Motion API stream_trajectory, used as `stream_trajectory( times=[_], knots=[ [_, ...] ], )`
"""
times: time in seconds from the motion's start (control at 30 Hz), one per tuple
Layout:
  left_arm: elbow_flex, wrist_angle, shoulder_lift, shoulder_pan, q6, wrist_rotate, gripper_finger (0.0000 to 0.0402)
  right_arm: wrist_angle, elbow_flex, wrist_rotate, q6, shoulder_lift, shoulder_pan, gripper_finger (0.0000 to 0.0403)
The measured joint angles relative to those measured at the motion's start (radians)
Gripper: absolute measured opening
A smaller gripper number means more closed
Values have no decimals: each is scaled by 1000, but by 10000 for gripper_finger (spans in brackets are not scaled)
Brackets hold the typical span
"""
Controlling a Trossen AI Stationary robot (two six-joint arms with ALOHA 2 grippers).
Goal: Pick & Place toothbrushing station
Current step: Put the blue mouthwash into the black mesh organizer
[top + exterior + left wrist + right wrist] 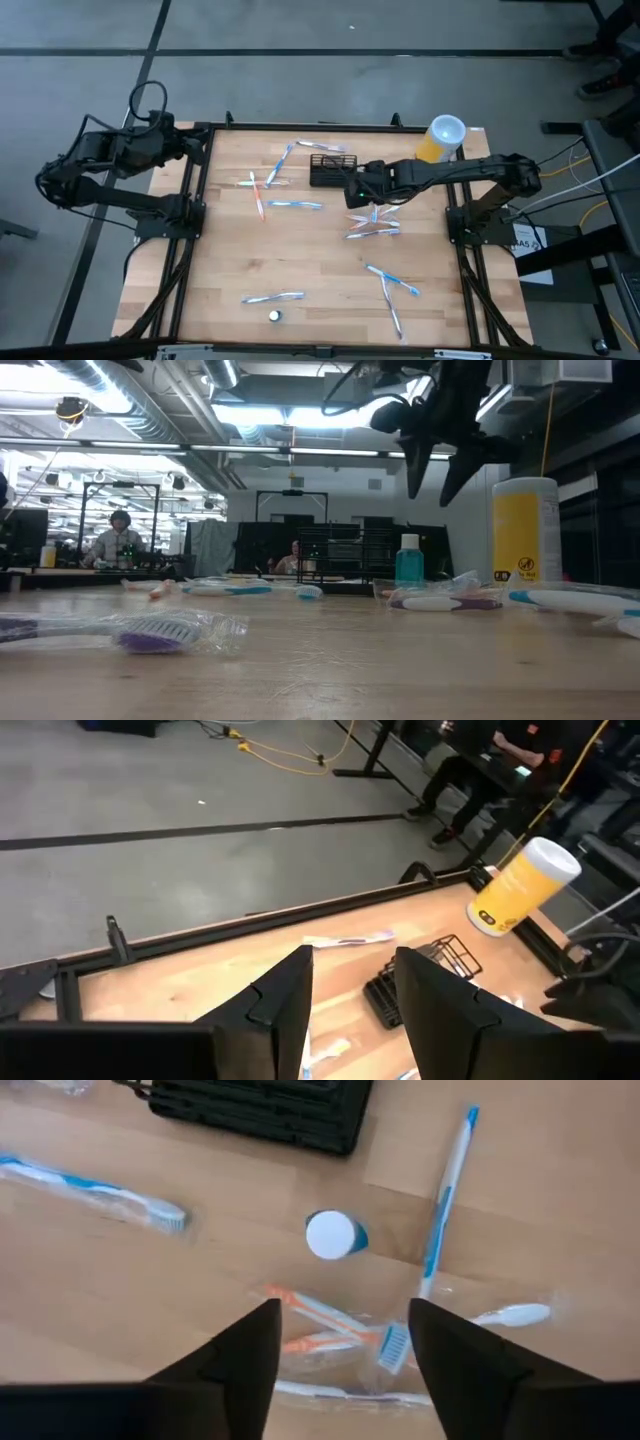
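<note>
The black wire-mesh caddy (328,170) stands on its base on the wooden table at the far middle; it also shows in the left wrist view (420,982) and the right wrist view (262,1108). My right gripper (353,192) hangs open above the table just beside the caddy's near right corner, fingers pointing down (445,455), and touches nothing. Below it (340,1370) stand a small blue bottle with a white cap (334,1235) and lie wrapped toothbrushes (320,1325). My left gripper (350,1010) is open and empty at the table's far left corner (195,140).
A yellow canister with a white lid (440,138) stands at the far right, beside my right arm. Several toothbrushes lie scattered: by the caddy (275,165), mid-table (295,205), near right (393,282), near left (272,297). A small white object (275,316) lies by the near edge.
</note>
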Motion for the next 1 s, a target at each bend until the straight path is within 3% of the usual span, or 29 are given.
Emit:
stream_trajectory(
  times=[0.23, 1.0],
  knots=[
    [0, 24, 3, 0, 18, -5, 139, 14, -1, -38, -1, 45, -28, 258],
    [0, 46, 3, 0, 19, 18, 139, 86, -1, -52, -1, 120, -78, 244]
  ],
)
